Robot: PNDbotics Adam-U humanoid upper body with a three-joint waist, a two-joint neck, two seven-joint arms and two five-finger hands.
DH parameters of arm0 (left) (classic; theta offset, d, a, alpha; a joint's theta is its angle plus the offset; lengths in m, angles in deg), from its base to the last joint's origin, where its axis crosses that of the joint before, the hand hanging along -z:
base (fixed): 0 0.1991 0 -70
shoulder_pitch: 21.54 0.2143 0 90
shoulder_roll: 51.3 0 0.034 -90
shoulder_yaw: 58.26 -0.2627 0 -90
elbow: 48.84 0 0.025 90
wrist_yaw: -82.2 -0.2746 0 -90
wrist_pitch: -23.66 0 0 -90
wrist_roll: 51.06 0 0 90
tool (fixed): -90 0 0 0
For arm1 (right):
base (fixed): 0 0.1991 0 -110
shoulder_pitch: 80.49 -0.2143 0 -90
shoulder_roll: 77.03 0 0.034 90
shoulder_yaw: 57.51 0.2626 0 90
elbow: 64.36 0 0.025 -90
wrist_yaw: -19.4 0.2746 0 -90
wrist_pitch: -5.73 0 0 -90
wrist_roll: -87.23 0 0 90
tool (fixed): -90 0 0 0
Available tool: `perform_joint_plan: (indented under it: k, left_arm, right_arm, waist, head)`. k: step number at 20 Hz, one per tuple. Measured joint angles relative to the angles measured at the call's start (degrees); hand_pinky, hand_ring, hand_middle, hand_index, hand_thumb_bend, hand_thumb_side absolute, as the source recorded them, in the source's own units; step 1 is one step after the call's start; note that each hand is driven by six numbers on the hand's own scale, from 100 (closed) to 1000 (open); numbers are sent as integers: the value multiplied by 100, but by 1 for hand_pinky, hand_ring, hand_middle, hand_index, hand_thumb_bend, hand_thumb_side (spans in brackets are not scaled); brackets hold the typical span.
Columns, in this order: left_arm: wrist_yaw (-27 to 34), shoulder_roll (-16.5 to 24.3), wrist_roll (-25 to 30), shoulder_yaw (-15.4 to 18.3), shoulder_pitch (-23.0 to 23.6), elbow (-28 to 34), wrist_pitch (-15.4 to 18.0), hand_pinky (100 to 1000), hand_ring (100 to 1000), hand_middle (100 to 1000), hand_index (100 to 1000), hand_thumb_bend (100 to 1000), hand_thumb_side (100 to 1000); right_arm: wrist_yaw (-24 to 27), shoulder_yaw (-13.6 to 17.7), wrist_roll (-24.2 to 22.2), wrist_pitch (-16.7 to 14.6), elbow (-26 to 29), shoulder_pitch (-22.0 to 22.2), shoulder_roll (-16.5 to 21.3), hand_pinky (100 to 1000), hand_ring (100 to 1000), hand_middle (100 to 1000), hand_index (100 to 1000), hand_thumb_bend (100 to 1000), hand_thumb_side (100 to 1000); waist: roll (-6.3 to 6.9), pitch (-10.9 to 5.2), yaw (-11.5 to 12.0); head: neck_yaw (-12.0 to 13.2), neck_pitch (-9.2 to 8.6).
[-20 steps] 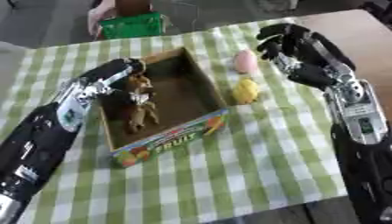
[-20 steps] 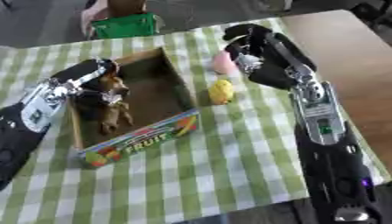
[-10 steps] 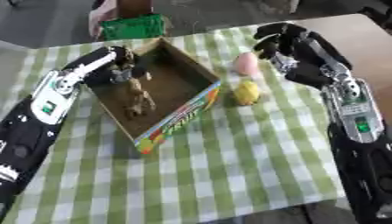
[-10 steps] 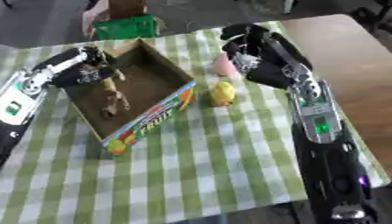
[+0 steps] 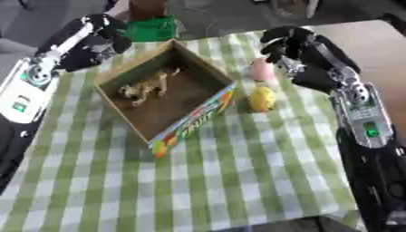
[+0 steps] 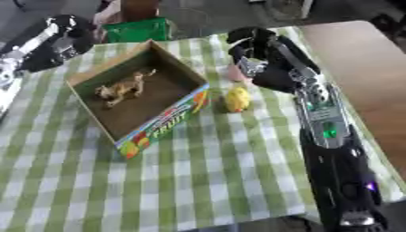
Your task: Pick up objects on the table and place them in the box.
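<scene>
Box [image 5: 190, 118], centre left, holds a tan toy animal [image 5: 145, 87]; its side reads "FRUIT". Upper left, your left hand [image 5: 97, 40]: empty, finger state cannot be told. Pink egg [image 5: 261, 69] and yellow object [image 5: 263, 98] lie beside the box. Upper right, your right hand [image 5: 297, 54] hangs curled, empty, over green-checked tablecloth [image 5: 238, 172].

A green-and-white checked cloth [image 5: 238, 172] covers the table, and bare brown wood [image 6: 357, 59] shows past its right edge. At the far edge of the cloth stands a small green container [image 5: 151, 29], with something brown [image 6: 139, 8] just behind it. Beyond the table the floor [image 5: 222, 16] looks dark grey.
</scene>
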Motion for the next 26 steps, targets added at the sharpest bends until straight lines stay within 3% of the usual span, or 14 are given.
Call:
perform_joint_plan:
  k: [5,10,16,20,26]
  left_arm:
    - [741,300,-306,152,711,953,-208,782,722,715,808,207,732]
    - [1423,467,-513,422,1561,1799,-409,773,700,688,798,154,744]
    - [1685,465,-609,735,2365,2431,-606,771,691,677,794,132,765]
    - [1693,364,-651,871,2639,2594,-700,771,687,672,792,125,776]
    - [1691,274,-684,961,2741,2609,-786,769,680,666,791,116,791]
  right_arm:
    - [-622,123,184,-181,-523,-282,166,672,747,761,821,100,222]
    - [-1695,239,436,-520,-1111,-471,417,692,774,784,830,100,206]
    - [-2758,430,742,-684,-1773,-498,666,692,772,783,826,100,217]
    - [-3030,495,847,-720,-2036,-439,850,695,773,783,826,100,221]
    - [-3023,501,685,-901,-2114,-312,1088,699,774,783,827,100,265]
  waist:
    - [-51,0,238]
    - [-90,8,407]
    - [-108,44,462]
    - [-137,73,458]
    - [-141,74,425]
  head:
    - [-103,0]
    - [-197,-2]
    - [-259,-10]
    - [-278,-11]
    - [-279,-14]
